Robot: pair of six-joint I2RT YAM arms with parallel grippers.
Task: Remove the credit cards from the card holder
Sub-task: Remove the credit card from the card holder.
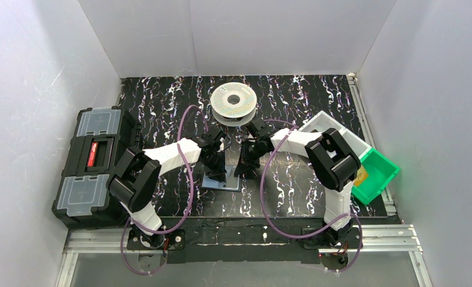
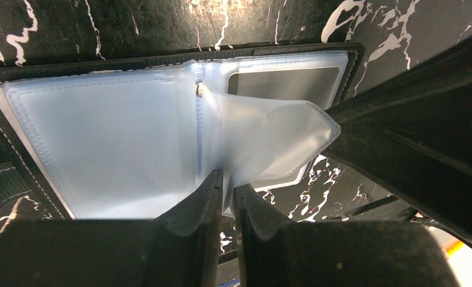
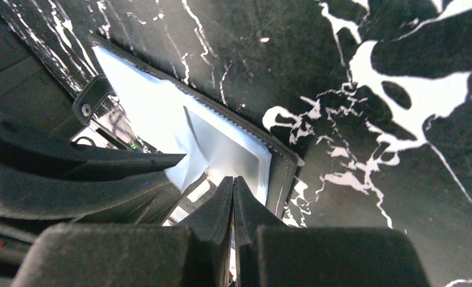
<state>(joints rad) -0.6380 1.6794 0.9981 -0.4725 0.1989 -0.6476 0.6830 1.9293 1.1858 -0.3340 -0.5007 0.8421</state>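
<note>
My left gripper [image 2: 227, 182] is all but closed. Its matte black, wedge-shaped fingers pinch the lower edge of a frosted plastic sleeve [image 2: 275, 137], a thin, limp leaf that bows upward and folds to a point. My right gripper [image 3: 233, 182] has its pads pressed flat together with no gap showing. I cannot tell whether a sleeve edge is caught between them. Its tips sit just at the right edge of the card holder [image 2: 101, 137].

The holder lies open and flat on the table [image 3: 401, 149], between my two wrists. It is a slim black rectangular case with a pale stitched border, and its inside is lined with milky bluish-white pockets seamed down the middle. A small rounded side tab [image 3: 90, 103] with a metal snap sticks out from one edge. Through the right pocket a flat grey rectangle [image 2: 281, 86] shows, and I cannot tell whether it is a card.

The tabletop is glossy black with white marbled veins. Beyond the holder stands a round filament spool [image 1: 234, 103]. A boxy black toolbox [image 1: 93, 170] with clear lids sits to the left, and a white bin [image 1: 323, 122] and a green bin [image 1: 377, 179] sit to the right.
</note>
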